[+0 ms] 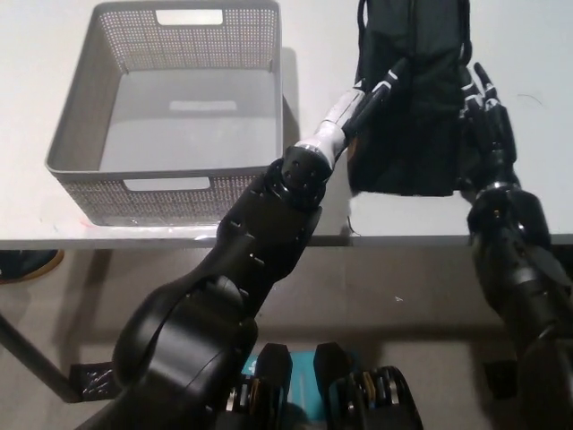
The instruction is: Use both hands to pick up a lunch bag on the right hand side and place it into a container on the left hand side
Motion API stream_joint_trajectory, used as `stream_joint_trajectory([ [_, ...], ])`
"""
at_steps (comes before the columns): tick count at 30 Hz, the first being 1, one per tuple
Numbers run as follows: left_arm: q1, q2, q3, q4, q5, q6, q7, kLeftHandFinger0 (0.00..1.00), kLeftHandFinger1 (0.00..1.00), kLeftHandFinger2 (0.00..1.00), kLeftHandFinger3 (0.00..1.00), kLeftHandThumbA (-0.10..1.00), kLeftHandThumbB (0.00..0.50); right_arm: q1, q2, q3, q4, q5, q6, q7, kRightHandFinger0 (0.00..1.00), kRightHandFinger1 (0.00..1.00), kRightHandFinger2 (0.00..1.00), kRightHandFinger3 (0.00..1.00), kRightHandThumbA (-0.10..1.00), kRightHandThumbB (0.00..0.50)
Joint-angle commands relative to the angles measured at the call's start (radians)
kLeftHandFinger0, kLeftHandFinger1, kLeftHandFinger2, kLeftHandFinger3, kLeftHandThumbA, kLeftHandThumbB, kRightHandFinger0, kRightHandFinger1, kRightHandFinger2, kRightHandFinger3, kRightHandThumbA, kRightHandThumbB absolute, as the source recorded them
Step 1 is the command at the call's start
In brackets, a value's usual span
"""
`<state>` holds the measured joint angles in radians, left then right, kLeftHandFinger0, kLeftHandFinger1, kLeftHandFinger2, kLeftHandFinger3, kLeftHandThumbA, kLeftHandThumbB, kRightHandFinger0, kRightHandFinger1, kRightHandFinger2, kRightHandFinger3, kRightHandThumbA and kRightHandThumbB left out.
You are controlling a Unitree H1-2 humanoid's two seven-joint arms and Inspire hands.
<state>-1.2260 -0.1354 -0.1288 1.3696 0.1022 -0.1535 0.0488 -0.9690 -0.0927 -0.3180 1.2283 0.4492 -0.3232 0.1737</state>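
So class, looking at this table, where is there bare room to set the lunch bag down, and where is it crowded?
Free: the floor of the grey basket, walled on all sides, and the white tabletop right of the lunch bag. Crowded: the strip between basket and bag, crossed by the left hand and its arm, and the bag's right side, where the right hand presses.

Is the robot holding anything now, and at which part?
The lunch bag is pressed between both hands: left hand on one side wall, right hand on the opposite one.
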Motion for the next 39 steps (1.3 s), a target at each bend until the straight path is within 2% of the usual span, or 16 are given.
stream_joint_trajectory([
  [1, -0.058, -0.056, -0.015, 0.01, 0.014, 0.041, -0.034, 1.0, 1.0, 1.0, 1.0, 1.0, 0.378, -0.058, 0.094, 0.039, -0.023, -0.033, 0.005, 0.034, 1.0, 1.0, 1.0, 1.0, 1.0, 0.243],
  [3, -0.061, -0.052, -0.008, 0.007, 0.005, 0.037, -0.045, 1.0, 1.0, 1.0, 1.0, 1.0, 0.363, -0.063, 0.094, 0.046, -0.035, -0.042, 0.02, 0.003, 1.0, 1.0, 1.0, 1.0, 1.0, 0.232],
  [9, -0.074, -0.058, -0.001, -0.001, -0.007, 0.023, -0.066, 1.0, 1.0, 1.0, 1.0, 1.0, 0.356, -0.054, 0.091, 0.047, -0.097, -0.033, 0.052, -0.039, 1.0, 1.0, 1.0, 1.0, 1.0, 0.237],
  [11, -0.085, -0.061, -0.002, -0.003, -0.008, 0.019, -0.075, 1.0, 1.0, 1.0, 1.0, 1.0, 0.355, -0.047, 0.085, 0.051, -0.135, -0.037, 0.057, -0.052, 1.0, 1.0, 1.0, 1.0, 1.0, 0.224],
  [13, -0.093, -0.063, 0.0, -0.003, -0.011, 0.013, -0.079, 1.0, 1.0, 1.0, 1.0, 1.0, 0.358, -0.042, 0.079, 0.055, -0.164, -0.039, 0.068, -0.059, 1.0, 1.0, 1.0, 1.0, 1.0, 0.224],
  [14, -0.101, -0.067, -0.001, -0.004, -0.011, 0.011, -0.084, 1.0, 1.0, 1.0, 1.0, 1.0, 0.369, -0.033, 0.076, 0.058, -0.201, -0.04, 0.083, -0.074, 1.0, 1.0, 1.0, 1.0, 1.0, 0.248],
  [15, -0.107, -0.07, 0.0, -0.004, -0.012, 0.012, -0.087, 1.0, 1.0, 1.0, 1.0, 1.0, 0.379, -0.026, 0.076, 0.058, -0.225, -0.042, 0.08, -0.087, 1.0, 1.0, 1.0, 1.0, 1.0, 0.238],
  [17, -0.119, -0.079, 0.001, -0.005, -0.015, 0.018, -0.096, 1.0, 1.0, 1.0, 1.0, 1.0, 0.371, -0.005, 0.07, 0.069, -0.295, -0.061, 0.109, -0.125, 1.0, 1.0, 1.0, 1.0, 1.0, 0.255],
  [21, -0.143, -0.092, -0.003, -0.009, -0.016, 0.019, -0.127, 1.0, 1.0, 1.0, 1.0, 1.0, 0.372, 0.029, 0.064, 0.071, -0.42, -0.064, 0.173, -0.184, 1.0, 1.0, 1.0, 1.0, 1.0, 0.253],
  [22, -0.145, -0.094, -0.002, -0.009, -0.018, 0.02, -0.135, 1.0, 1.0, 1.0, 1.0, 1.0, 0.385, 0.037, 0.065, 0.071, -0.441, -0.066, 0.182, -0.194, 1.0, 1.0, 1.0, 1.0, 1.0, 0.251],
  [25, -0.157, -0.107, 0.017, -0.017, -0.043, 0.022, -0.17, 1.0, 1.0, 1.0, 1.0, 1.0, 0.362, 0.072, 0.065, 0.072, -0.55, -0.08, 0.204, -0.23, 1.0, 1.0, 1.0, 1.0, 1.0, 0.19],
  [28, -0.176, -0.113, 0.025, -0.03, -0.05, 0.035, -0.188, 1.0, 1.0, 1.0, 1.0, 1.0, 0.343, 0.087, 0.064, 0.074, -0.631, -0.11, 0.227, -0.284, 1.0, 1.0, 1.0, 1.0, 1.0, 0.181],
  [30, -0.19, -0.113, 0.023, -0.036, -0.048, 0.028, -0.19, 1.0, 1.0, 1.0, 1.0, 1.0, 0.298, 0.084, 0.065, 0.073, -0.677, -0.122, 0.247, -0.315, 1.0, 1.0, 1.0, 1.0, 1.0, 0.175],
  [32, -0.211, -0.116, 0.026, -0.043, -0.051, 0.037, -0.192, 1.0, 1.0, 1.0, 1.0, 1.0, 0.269, 0.086, 0.065, 0.069, -0.733, -0.112, 0.274, -0.324, 1.0, 1.0, 1.0, 1.0, 1.0, 0.182],
  [34, -0.229, -0.117, 0.028, -0.052, -0.053, 0.042, -0.195, 1.0, 1.0, 1.0, 1.0, 1.0, 0.255, 0.081, 0.058, 0.067, -0.769, -0.089, 0.305, -0.312, 1.0, 1.0, 1.0, 1.0, 1.0, 0.218],
  [39, -0.266, -0.107, 0.039, -0.057, -0.06, 0.036, -0.187, 1.0, 1.0, 1.0, 1.0, 1.0, 0.226, 0.047, 0.046, 0.07, -0.79, -0.082, 0.34, -0.312, 1.0, 1.0, 1.0, 1.0, 1.0, 0.229],
])
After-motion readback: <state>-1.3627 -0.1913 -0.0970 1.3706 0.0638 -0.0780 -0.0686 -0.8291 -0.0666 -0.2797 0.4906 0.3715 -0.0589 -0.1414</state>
